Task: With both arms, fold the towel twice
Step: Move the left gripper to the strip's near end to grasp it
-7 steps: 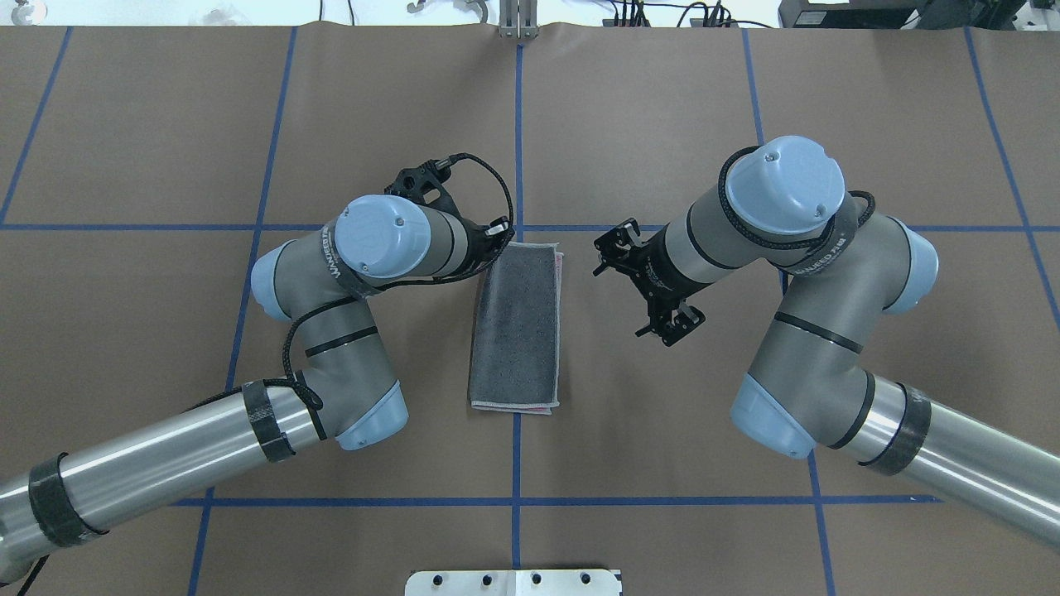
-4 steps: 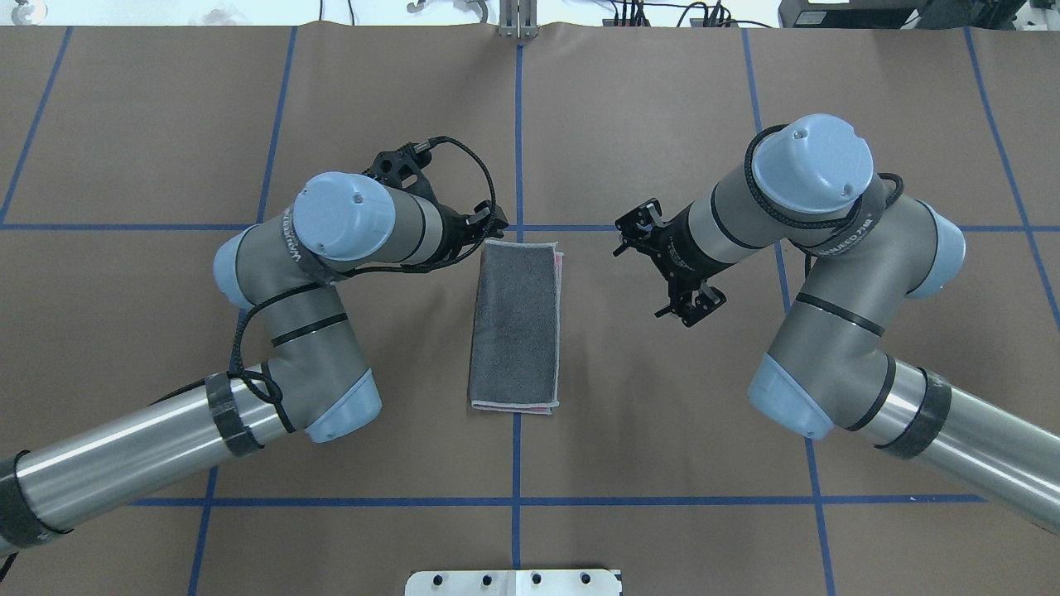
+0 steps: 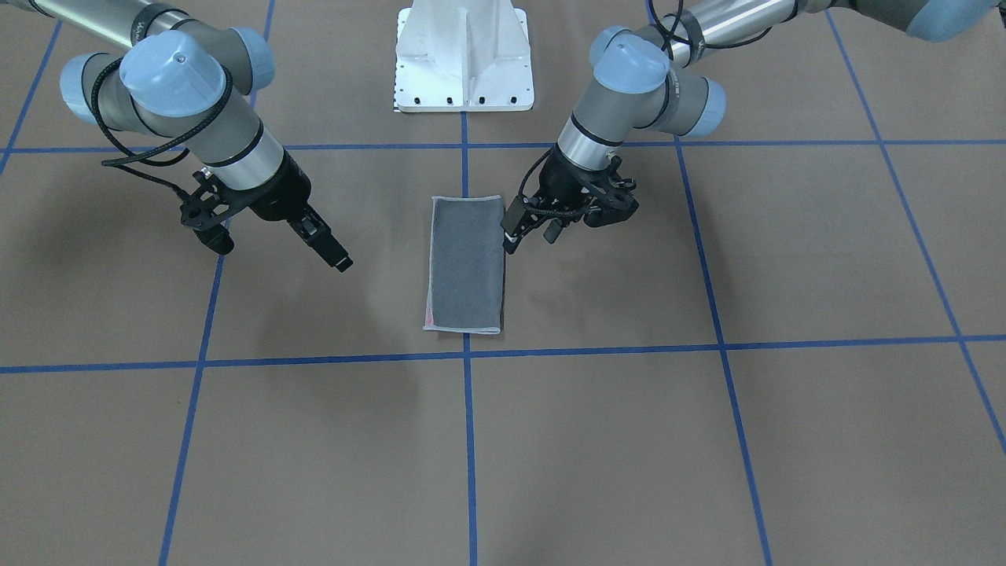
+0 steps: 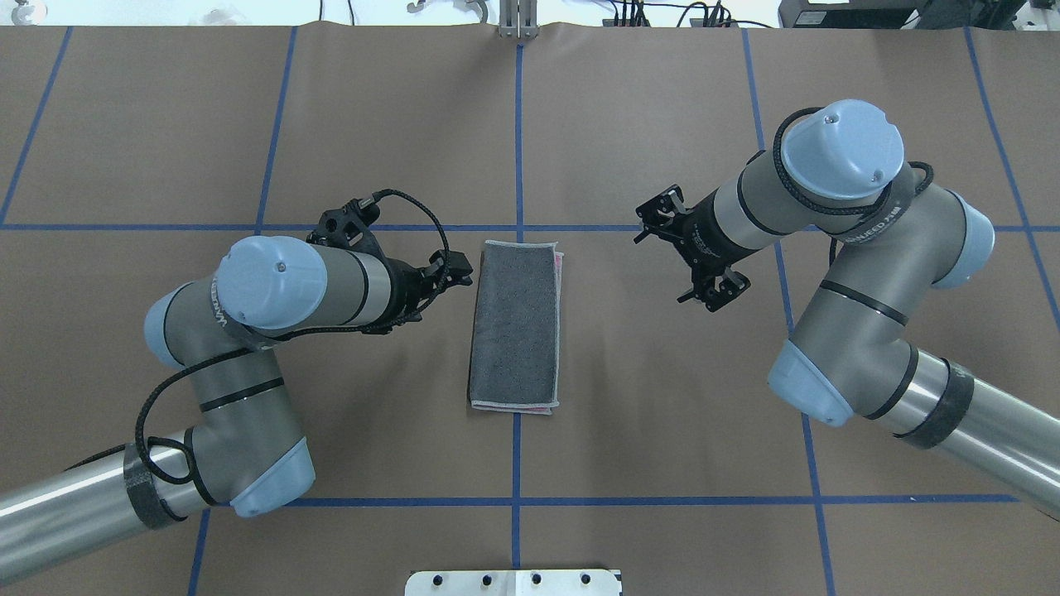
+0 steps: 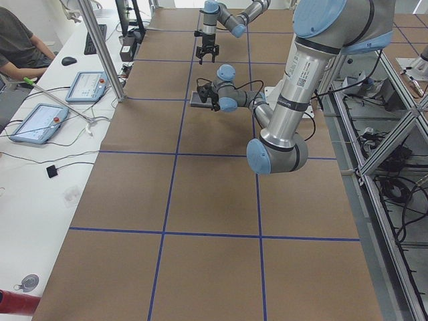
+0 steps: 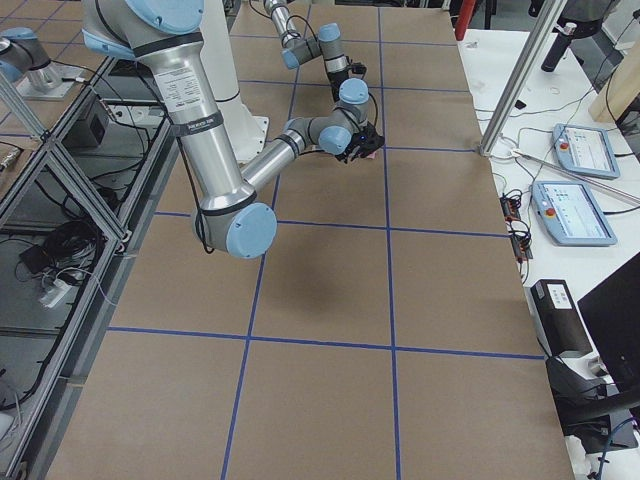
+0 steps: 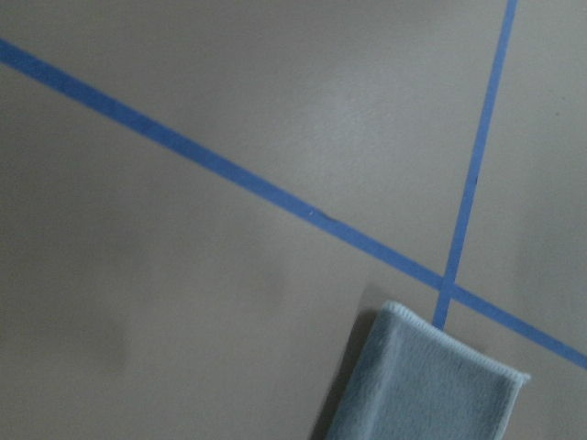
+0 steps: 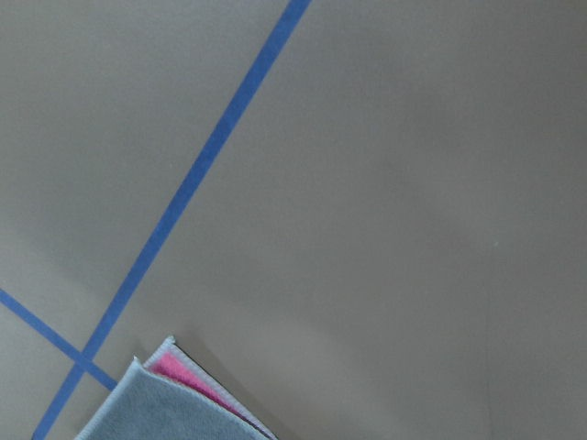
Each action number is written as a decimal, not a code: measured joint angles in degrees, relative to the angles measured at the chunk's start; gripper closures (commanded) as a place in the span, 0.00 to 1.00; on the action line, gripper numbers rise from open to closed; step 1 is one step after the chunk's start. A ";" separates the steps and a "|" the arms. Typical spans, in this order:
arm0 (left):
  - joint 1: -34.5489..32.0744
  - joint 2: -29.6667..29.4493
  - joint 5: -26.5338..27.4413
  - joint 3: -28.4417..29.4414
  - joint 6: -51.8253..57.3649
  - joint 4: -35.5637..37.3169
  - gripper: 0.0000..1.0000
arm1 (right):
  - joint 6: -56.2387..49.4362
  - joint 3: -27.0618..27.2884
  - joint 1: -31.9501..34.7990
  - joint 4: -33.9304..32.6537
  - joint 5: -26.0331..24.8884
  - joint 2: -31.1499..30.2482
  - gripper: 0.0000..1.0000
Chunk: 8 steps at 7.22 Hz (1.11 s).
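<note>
The towel lies flat in the middle of the table, folded into a long strip. Its dark grey face is up, with a sliver of pink along the right edge; it also shows in the front view. My left gripper is open and empty, just off the strip's left edge near its far end. My right gripper is open and empty, raised and well off to the strip's right. The left wrist view shows a grey towel corner. The right wrist view shows a corner with pink.
The brown table cover carries a grid of blue tape lines. The white bolted pedestal stands at the robot's side of the table. A seated person and two tablets are beyond the far edge.
Both arms have drawn back from the towel. The left gripper left the far left corner and moved left and nearer the robot. The right wrist moved right and farther away. The towel stayed put.
</note>
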 measured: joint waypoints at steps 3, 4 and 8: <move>5.71 0.70 3.26 -1.19 -4.35 0.05 0.41 | -0.58 0.76 0.10 0.17 -0.16 -1.24 0.00; 7.64 0.84 5.13 -1.06 -4.83 0.04 0.45 | -0.60 0.80 0.09 0.17 -0.24 -1.40 0.00; 9.74 0.92 6.58 -0.70 -5.20 0.13 0.50 | -0.60 0.87 0.02 0.17 -0.27 -1.48 0.00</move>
